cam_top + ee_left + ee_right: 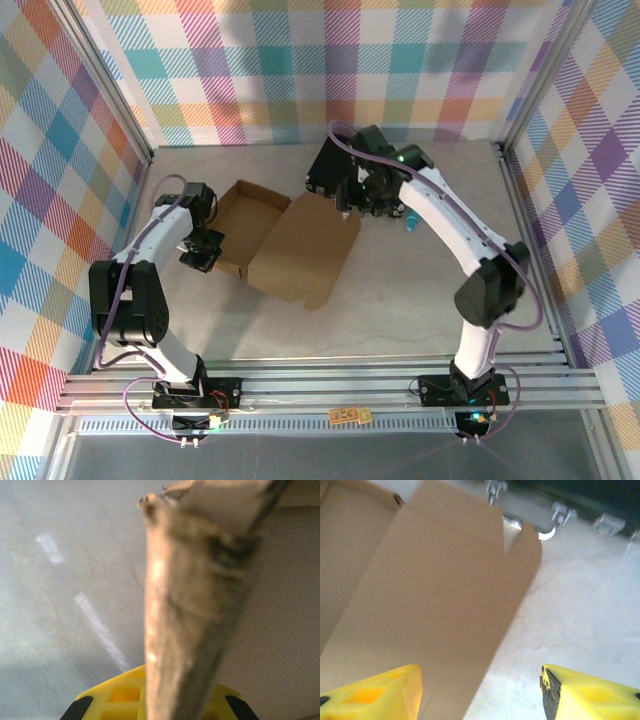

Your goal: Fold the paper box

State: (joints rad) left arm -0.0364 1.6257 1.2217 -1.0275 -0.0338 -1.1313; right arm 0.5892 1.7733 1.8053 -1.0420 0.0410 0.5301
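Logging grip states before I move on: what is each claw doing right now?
The left claw is closed, pinching an edge of the paper box.
The right claw is open, gripping nothing.

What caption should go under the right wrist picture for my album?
The open right gripper faces the paper box and its brown lid, with the black case behind.

The left arm (150, 238) and right arm (447, 207) have white links and black joints. Purple cables (340, 135) loop along them. The fingers (375, 692) are yellow.
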